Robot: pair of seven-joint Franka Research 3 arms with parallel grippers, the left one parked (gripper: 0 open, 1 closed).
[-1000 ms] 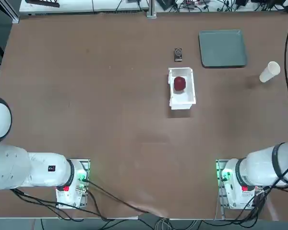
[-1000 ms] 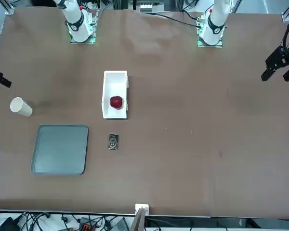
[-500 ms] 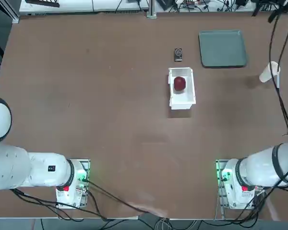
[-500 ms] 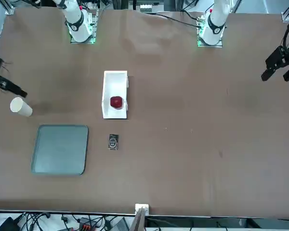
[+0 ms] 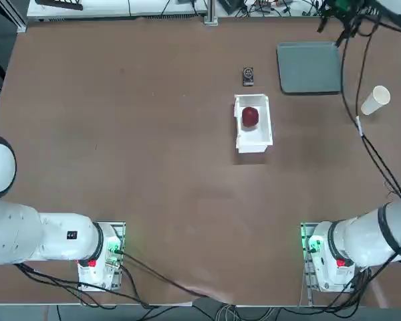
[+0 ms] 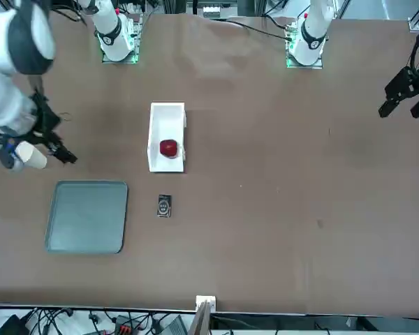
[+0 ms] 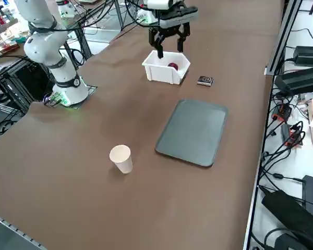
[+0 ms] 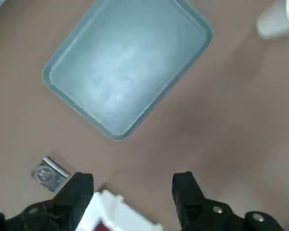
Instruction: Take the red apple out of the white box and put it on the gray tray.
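The red apple (image 5: 250, 116) lies inside the white box (image 5: 253, 139) near the table's middle, at the end toward the tray; it also shows in the front view as the apple (image 6: 168, 148). The gray tray (image 5: 309, 67) rests flat at the far right with nothing on it. My right gripper (image 7: 170, 48) hangs open high above the table, touching nothing. In the wrist view the gripper (image 8: 132, 190) has nothing between its fingers; the tray (image 8: 125, 67) lies beyond them and a corner of the white box (image 8: 123, 216) shows low between them.
A white paper cup (image 5: 375, 100) stands upright right of the tray. A small black object (image 5: 248, 75) sits between the box and the tray's left side. The arm's cable (image 5: 361, 127) trails over the right part of the table.
My right arm has swung in from beyond the table's right edge, over the cup area toward the tray and box. The apple, box, tray and cup have not moved.
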